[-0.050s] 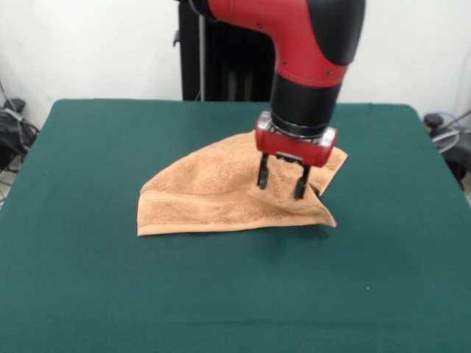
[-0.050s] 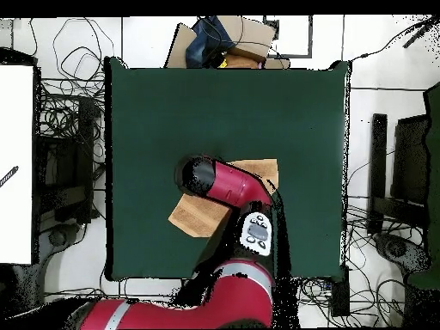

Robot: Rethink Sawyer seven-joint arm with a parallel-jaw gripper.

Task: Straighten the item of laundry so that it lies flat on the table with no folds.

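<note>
The big green table (image 1: 96, 294) fills most of the front view. The red and black arm (image 1: 309, 44) comes down over the middle of it. The orange-tan towel (image 1: 213, 195) lies near the middle of the table, a bit to the far side. It is folded over and bunched, with a raised part on the right. The gripper (image 1: 282, 180) hangs over that right part. Its two dark fingers (image 1: 262, 173) are spread apart, tips a little above the cloth, grasping nothing.

Towel (image 2: 194, 215) middle under arm (image 2: 228, 185)
</note>
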